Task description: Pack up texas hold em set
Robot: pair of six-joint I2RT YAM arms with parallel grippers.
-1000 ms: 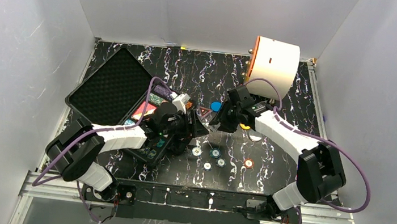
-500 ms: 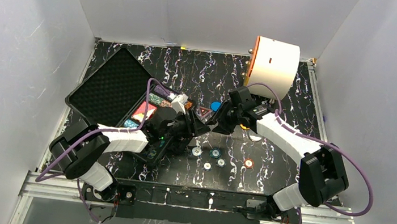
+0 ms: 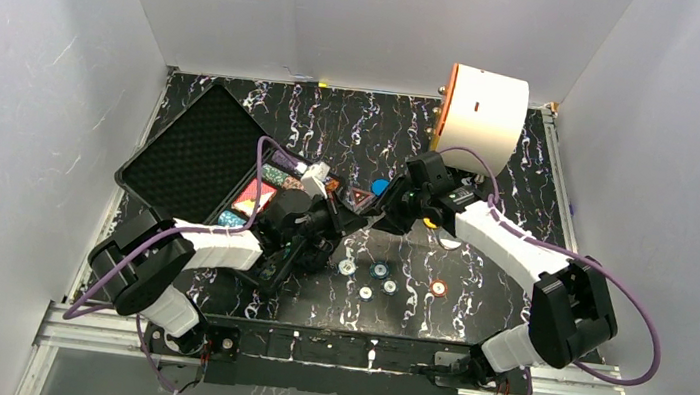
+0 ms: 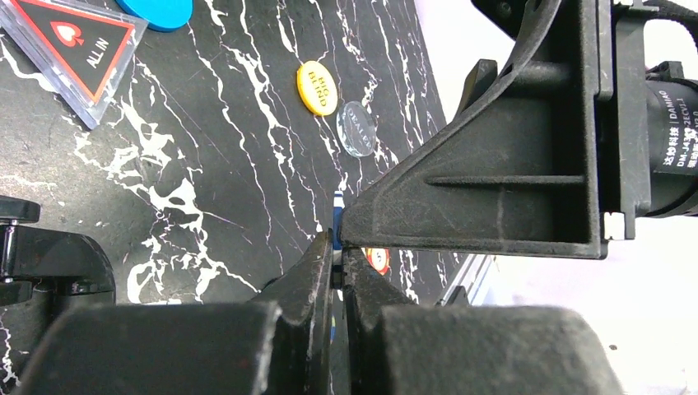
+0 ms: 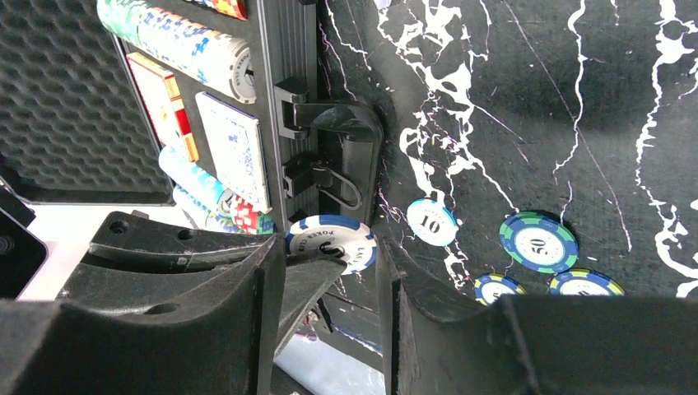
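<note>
Left gripper (image 4: 337, 257) pinched chip (image 5: 331, 243) edge-on. Right gripper (image 5: 331, 262) bracketed its rim, grip unclear. Case (image 3: 193, 150) lay toward left edge, left arm nearer.

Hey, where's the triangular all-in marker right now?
Top view: the all-in marker lies flat on the table mid-centre, between the open case on its left and the blue round button on its right.

Left arm (image 3: 209, 244) and right arm (image 3: 504, 240) alike: white shell links between black joints, looping purple cables (image 3: 655, 346), matte black angular fingers (image 4: 510, 173), black motor housing (image 4: 663, 123) printed DAMIAO.
</note>
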